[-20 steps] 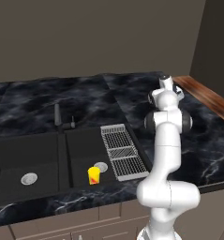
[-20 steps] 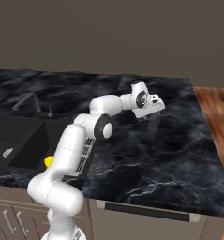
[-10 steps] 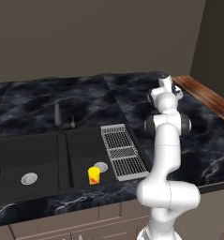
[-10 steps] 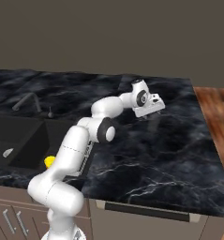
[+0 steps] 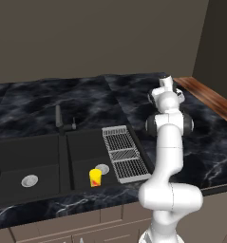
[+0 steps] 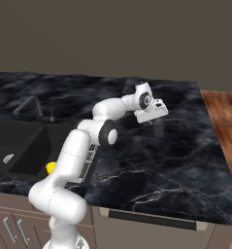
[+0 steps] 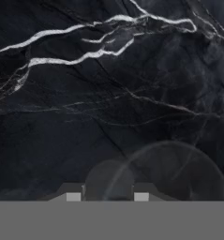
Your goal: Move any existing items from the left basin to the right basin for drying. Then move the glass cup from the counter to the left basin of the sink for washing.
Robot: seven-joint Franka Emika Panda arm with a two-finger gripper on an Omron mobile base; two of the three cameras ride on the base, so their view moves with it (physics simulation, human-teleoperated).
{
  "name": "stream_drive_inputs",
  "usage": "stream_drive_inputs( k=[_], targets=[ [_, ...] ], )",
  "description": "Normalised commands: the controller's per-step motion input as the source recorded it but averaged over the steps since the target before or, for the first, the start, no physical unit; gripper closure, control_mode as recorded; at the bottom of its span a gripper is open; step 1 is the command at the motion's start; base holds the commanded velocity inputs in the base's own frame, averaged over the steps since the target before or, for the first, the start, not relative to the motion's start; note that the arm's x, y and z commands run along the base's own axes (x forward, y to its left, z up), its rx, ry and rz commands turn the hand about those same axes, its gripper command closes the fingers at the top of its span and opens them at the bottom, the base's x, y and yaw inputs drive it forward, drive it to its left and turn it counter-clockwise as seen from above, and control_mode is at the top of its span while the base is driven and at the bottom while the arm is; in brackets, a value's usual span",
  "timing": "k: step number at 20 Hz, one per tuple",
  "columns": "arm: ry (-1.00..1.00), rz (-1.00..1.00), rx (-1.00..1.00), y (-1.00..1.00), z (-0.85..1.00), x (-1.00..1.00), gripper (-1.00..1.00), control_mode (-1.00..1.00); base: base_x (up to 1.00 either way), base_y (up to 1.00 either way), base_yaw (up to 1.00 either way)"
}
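Note:
The glass cup point(image 6: 159, 130) stands on the black marble counter point(image 6: 185, 151), far right of the sink. My gripper point(image 6: 157, 120) hangs right over it, open. In the hand view the cup point(image 7: 108, 179) shows as a faint clear round between my two fingertips point(image 7: 73, 193); I cannot tell whether they touch it. The wide left basin point(image 5: 20, 161) holds nothing but its round drain point(image 5: 29, 180). A small yellow cup point(image 5: 95, 177) stands in the narrower right basin point(image 5: 84, 152), beside that basin's drain.
A grey wire rack point(image 5: 124, 154) lies along the right basin's right side. The slim dark faucet point(image 5: 59, 118) rises behind the divider. A brown wooden surface point(image 6: 224, 126) borders the counter on the right. A wall closes the back.
The hand has dropped a little towards the counter and the glass cup. The yellow cup and the sink look the same.

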Motion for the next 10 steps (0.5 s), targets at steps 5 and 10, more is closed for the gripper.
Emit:
stream_drive_inputs(
  k=[5, 10],
  targets=[
    [0.04, 0.01, 0.0, 0.18, -0.58, -0.56, 1.0, -1.0, 0.0, 0.0, 0.0],
    [0.01, 0.0, 0.0, 0.04, -0.22, -0.22, 1.0, -1.0, 0.0, 0.0, 0.0]
  ],
)
